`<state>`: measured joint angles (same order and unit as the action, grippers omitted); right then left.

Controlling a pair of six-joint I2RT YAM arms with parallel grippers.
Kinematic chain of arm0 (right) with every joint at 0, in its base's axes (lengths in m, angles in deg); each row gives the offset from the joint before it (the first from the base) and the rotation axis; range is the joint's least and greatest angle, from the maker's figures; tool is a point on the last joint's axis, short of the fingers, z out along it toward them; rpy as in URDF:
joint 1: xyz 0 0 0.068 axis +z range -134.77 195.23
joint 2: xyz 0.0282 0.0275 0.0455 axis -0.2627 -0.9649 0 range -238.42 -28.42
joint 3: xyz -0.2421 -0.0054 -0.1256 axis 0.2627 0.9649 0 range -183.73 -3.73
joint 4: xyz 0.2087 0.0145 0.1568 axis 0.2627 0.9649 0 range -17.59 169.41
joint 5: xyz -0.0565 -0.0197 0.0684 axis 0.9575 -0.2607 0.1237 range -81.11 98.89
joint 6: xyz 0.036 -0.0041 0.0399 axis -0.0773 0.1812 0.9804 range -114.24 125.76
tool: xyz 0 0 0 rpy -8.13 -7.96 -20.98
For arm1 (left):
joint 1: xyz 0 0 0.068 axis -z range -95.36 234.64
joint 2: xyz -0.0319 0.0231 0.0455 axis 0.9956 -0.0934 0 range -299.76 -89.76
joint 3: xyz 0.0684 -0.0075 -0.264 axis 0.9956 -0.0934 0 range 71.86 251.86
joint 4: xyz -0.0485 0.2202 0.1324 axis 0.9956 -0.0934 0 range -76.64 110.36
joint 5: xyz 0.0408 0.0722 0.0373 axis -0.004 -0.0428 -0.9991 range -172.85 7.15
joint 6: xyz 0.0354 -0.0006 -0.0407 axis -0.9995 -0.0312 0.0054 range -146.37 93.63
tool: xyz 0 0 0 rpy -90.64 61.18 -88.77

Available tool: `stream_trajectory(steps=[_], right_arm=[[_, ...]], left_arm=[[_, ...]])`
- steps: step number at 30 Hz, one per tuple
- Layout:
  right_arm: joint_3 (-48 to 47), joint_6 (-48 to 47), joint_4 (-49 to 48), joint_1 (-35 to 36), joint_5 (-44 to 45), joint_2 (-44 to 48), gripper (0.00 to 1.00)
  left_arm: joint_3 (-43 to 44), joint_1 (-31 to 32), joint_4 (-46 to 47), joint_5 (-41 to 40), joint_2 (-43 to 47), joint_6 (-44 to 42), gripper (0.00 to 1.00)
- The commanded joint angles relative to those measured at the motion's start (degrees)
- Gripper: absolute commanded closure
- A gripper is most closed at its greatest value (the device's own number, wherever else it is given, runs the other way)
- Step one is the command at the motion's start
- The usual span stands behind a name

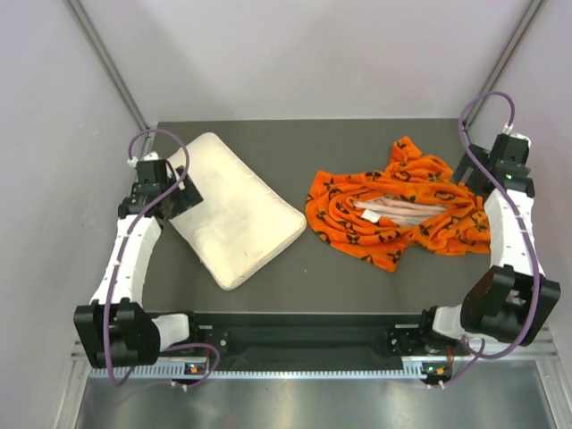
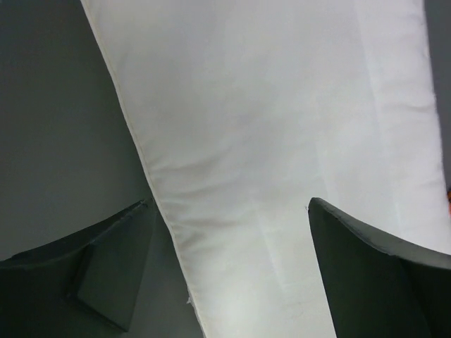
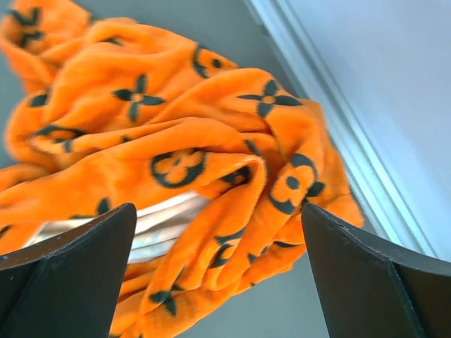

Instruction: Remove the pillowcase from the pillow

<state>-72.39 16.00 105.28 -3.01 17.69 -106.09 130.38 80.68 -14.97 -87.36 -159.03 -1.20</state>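
The cream pillow (image 1: pixel 234 213) lies bare and flat on the left half of the dark table. The orange pillowcase (image 1: pixel 393 207) with black motifs lies crumpled on the right half, apart from the pillow, its pale lining and white tag showing in the middle. My left gripper (image 1: pixel 179 198) is open over the pillow's left edge; the left wrist view shows the pillow (image 2: pixel 282 141) between the spread fingers. My right gripper (image 1: pixel 487 183) is open and empty beside the pillowcase's right end, which fills the right wrist view (image 3: pixel 176 162).
The dark table (image 1: pixel 331 268) is fenced by pale walls at the back and sides, with metal corner posts (image 1: pixel 107 63). The right wrist view shows the wall's base rail (image 3: pixel 331 113) close behind the pillowcase.
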Motion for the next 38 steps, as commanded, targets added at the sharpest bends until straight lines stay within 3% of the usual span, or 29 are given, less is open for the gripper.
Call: stream_trajectory(steps=[1,11,38], right_arm=[[-2.0,0.5,-0.3,-0.2,-6.4,4.3,0.0],[0.5,-0.4,-6.1,2.5,-22.5,12.0,0.0],[1.6,-1.0,-6.8,3.1,-23.7,13.2,0.0]], left_arm=[[5.6,-0.3,-3.1,-2.3,3.5,0.6,0.05],[9.8,-0.3,-0.5,3.8,10.0,-0.6,0.04],[14.3,-0.3,-0.4,3.8,10.4,-2.2,0.04]])
